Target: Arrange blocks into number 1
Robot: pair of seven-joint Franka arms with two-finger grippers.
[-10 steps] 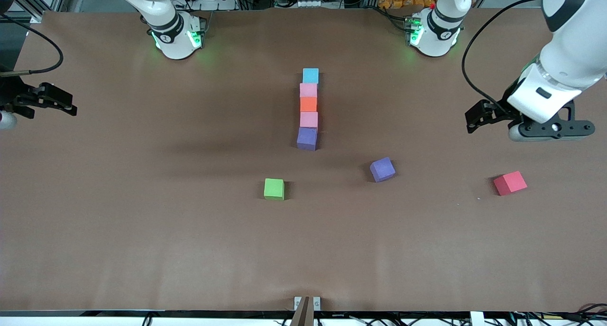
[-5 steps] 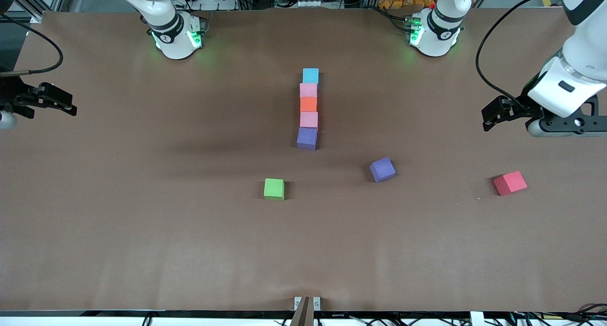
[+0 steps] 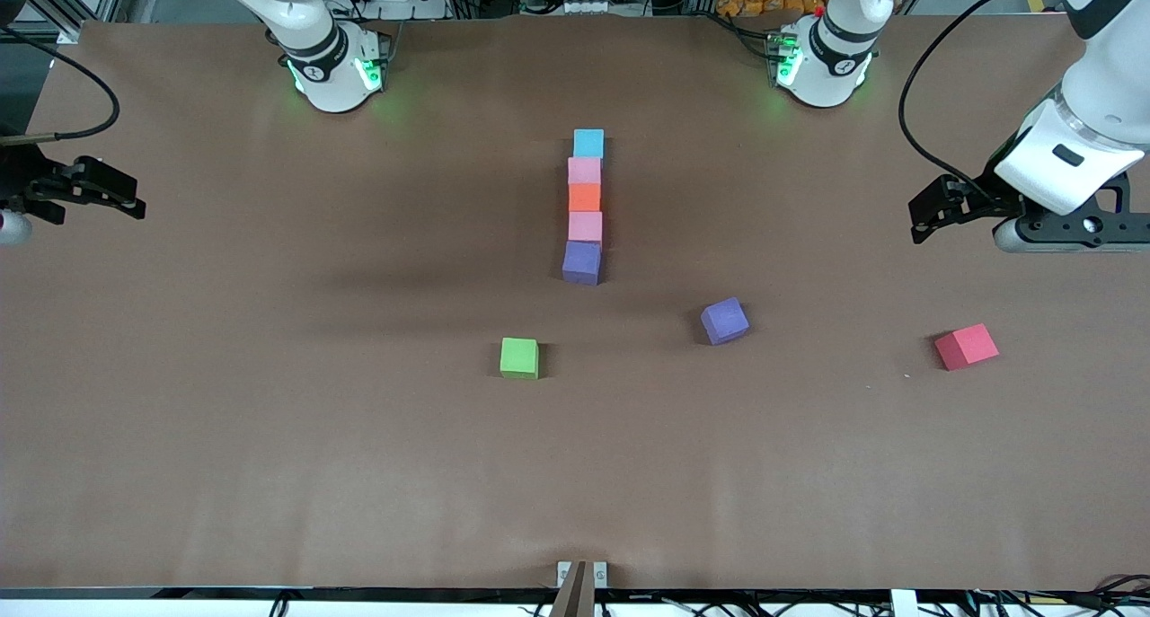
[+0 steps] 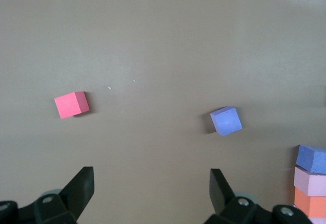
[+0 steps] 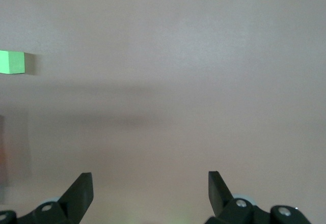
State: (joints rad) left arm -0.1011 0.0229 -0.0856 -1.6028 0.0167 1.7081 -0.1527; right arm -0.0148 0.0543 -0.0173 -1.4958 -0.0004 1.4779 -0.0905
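- Nearest the front camera sits a small green matte foam cube (image 3: 519, 357), alone on the brown paper-covered table (image 3: 269, 437).
- A little farther off, toward the left arm's end, lies a red foam cube (image 3: 966, 346), turned slightly askew.
- Between those two, and a touch farther still, rests a loose purple foam cube (image 3: 724, 320) — also twisted, well apart from everything else.
- At the table's middle stands a single-file line of five foam cubes, each touching the next. Its nearest member is a second purple foam cube (image 3: 581, 262), slightly rotated against the rest.
- Next in the line comes a pink foam cube (image 3: 585, 226), then an orange foam cube (image 3: 584, 197), then another pink foam cube (image 3: 584, 170).
- A light blue foam cube (image 3: 588, 142) caps the line at the end closest to the robot bases, nudged a little toward the left arm's end.
- The left gripper (image 3: 934, 211) hangs in the air over the table's edge at the left arm's end, fingers spread wide and holding nothing.
- The right gripper (image 3: 112, 195) waits over the table's edge at the right arm's end — fingers likewise spread wide, nothing between them.
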